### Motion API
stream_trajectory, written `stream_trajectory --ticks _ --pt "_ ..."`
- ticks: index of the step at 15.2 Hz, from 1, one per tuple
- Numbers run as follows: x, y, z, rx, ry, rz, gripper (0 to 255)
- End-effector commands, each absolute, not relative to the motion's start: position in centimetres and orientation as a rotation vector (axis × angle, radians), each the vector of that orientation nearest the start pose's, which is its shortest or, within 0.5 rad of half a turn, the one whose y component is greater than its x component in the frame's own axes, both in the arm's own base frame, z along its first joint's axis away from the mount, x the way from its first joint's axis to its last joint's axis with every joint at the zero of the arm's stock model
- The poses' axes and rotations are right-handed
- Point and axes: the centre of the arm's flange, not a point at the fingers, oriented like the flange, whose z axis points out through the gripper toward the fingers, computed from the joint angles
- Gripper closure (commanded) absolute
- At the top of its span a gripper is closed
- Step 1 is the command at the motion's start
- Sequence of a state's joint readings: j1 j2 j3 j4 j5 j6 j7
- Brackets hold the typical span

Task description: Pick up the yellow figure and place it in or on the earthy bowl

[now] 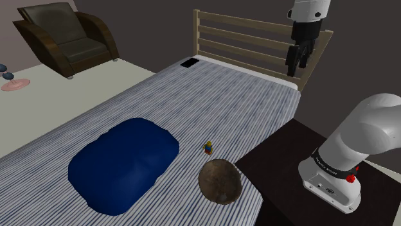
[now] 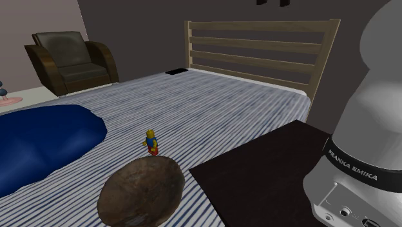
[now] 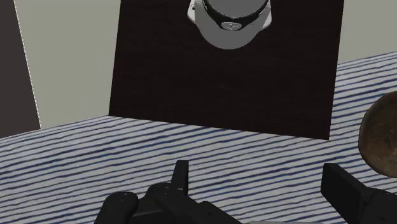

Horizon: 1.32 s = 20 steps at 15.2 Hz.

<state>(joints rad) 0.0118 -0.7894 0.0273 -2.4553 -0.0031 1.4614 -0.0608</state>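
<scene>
Yellow figure (image 1: 207, 147): stands upright on the striped bed (image 1: 244, 103), long axis vertical, just beside the brown bowl (image 1: 220, 182).
Gripper (image 1: 296, 67): fingers spread wide, holding nothing, high up, well apart from the figure.

- Arm shell (image 1: 369, 128): white, smooth and rounded, with soft grey shading
- Base collar (image 2: 358, 169): black band with white lettering "FRANKA EMIKA"
- Base foot (image 2: 344, 207): pale grey-white housing, small round sockets on its face
- Base markings (image 1: 351, 178): small red spots just below the collar
- Wrist link (image 1: 310, 9): white casing, dark joint beneath
- Jaws: all black, two blocky fingers on a black hand body
</scene>
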Motion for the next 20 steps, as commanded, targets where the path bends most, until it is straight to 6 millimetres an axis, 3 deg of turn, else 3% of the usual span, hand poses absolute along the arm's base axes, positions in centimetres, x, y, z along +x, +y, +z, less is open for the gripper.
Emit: stream_trajectory --ticks 1,20 --pt "28.8 1.3 53.7 -3.141 -0.141 0.323 0" --pt "31.7 17.3 36.5 -3.091 -0.381 0.006 0"
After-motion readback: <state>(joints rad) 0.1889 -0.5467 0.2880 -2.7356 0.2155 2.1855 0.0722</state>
